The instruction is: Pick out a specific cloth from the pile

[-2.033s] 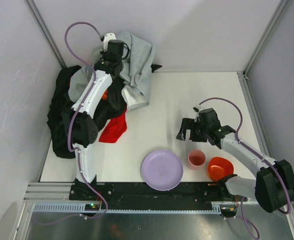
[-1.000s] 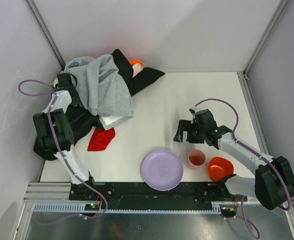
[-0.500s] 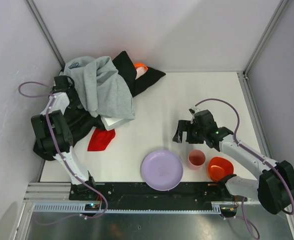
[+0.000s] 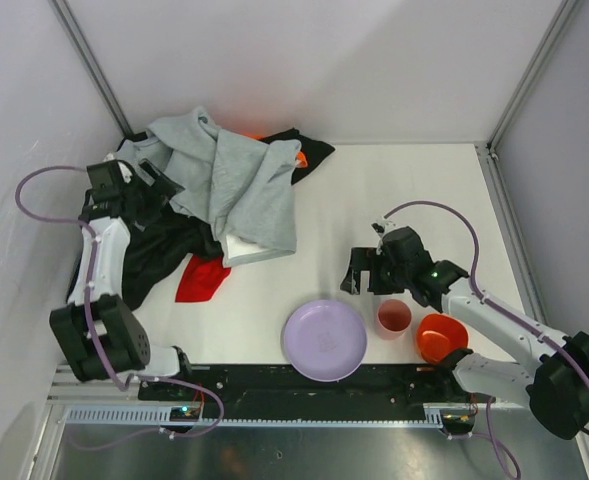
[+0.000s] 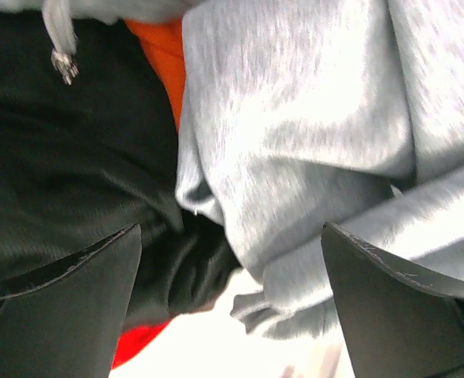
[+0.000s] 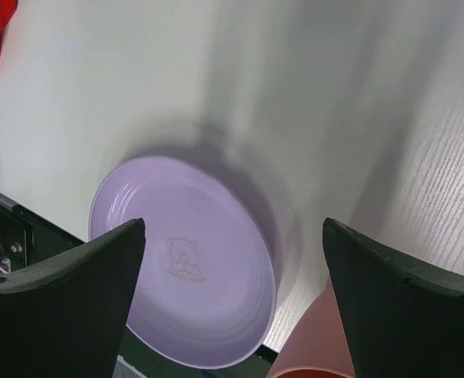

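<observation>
The small bright red cloth (image 4: 202, 278) lies on the white bench (image 4: 394, 190), tucked under the garment pile's (image 4: 159, 255) near edge. The left gripper (image 4: 162, 190) hovers spread over the light gray sweatshirt (image 4: 244, 185); closing here would probably snag that instead. The right gripper (image 4: 359, 268), also spread, hangs empty near a lilac plate (image 4: 323, 340).
</observation>
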You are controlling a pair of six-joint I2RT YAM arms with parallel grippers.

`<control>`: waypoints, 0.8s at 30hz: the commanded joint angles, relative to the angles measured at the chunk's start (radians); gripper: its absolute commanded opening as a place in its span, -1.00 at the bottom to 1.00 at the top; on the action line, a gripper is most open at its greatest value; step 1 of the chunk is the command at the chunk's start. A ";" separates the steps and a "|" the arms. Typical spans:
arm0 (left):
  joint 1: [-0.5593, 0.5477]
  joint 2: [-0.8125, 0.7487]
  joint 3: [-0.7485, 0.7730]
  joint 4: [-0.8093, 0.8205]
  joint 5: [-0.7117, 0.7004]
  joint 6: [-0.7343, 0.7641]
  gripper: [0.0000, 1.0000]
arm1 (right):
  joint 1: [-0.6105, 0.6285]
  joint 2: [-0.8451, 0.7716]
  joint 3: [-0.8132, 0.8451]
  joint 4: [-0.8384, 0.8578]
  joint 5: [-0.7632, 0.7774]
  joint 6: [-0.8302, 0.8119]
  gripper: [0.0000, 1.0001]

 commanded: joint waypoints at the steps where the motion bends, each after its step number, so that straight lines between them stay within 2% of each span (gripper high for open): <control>1: -0.004 -0.162 -0.092 0.003 0.142 0.018 0.99 | 0.024 -0.042 0.013 -0.009 0.033 0.037 0.99; 7: -0.029 -0.360 -0.253 -0.001 0.173 0.050 0.99 | 0.049 -0.073 -0.007 -0.017 0.051 0.058 0.99; 12: -0.152 -0.441 -0.343 -0.045 0.092 0.097 0.99 | 0.064 -0.077 -0.017 -0.019 0.059 0.067 0.99; 17: -0.298 -0.408 -0.383 -0.092 -0.055 0.117 0.99 | 0.076 -0.081 -0.023 -0.021 0.068 0.075 0.99; 24: -0.462 -0.225 -0.314 -0.139 -0.309 0.147 0.99 | 0.082 -0.078 -0.026 -0.023 0.071 0.078 0.99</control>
